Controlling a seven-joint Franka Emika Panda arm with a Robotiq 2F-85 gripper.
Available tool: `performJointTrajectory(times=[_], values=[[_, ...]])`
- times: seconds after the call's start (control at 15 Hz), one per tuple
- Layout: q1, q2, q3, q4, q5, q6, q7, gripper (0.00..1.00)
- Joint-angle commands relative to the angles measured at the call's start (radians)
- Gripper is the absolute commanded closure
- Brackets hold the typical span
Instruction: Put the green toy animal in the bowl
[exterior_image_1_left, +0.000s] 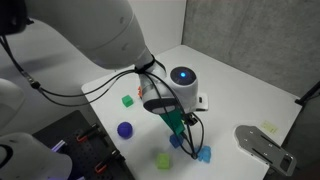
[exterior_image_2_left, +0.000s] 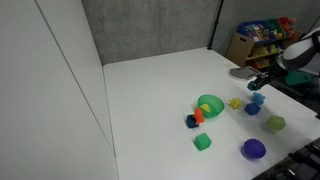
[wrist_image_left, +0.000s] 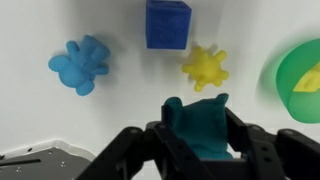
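My gripper (wrist_image_left: 198, 150) is shut on the teal-green toy animal (wrist_image_left: 198, 122), held above the white table. In an exterior view the gripper (exterior_image_1_left: 177, 128) hangs with the toy (exterior_image_1_left: 176, 121) between its fingers, over a group of small toys. The bright-green bowl (wrist_image_left: 298, 80) sits at the right edge of the wrist view with a yellow piece inside. It also shows in an exterior view (exterior_image_2_left: 211, 105), to the left of the gripper (exterior_image_2_left: 259, 85). The arm hides the bowl in the other exterior view.
Below the gripper lie a blue toy animal (wrist_image_left: 80, 65), a blue cube (wrist_image_left: 168, 23) and a yellow toy (wrist_image_left: 205, 67). A green block (exterior_image_2_left: 202, 142), a purple piece (exterior_image_2_left: 254, 149) and a lime-green block (exterior_image_2_left: 275, 123) lie nearer the table edge. A grey object (exterior_image_1_left: 262, 145) lies on the table.
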Motion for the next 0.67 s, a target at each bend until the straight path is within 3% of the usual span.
performJointTrajectory(times=[0.0,0.27,0.6], values=[[0.114,-0.083,-0.023,-0.023,0.025,-0.05,0.075,0.73],[0.276,-0.093,-0.059,-0.003,0.065,-0.105,0.13,0.73],[0.464,-0.017,-0.128,0.045,0.087,-0.124,0.187,0.73]])
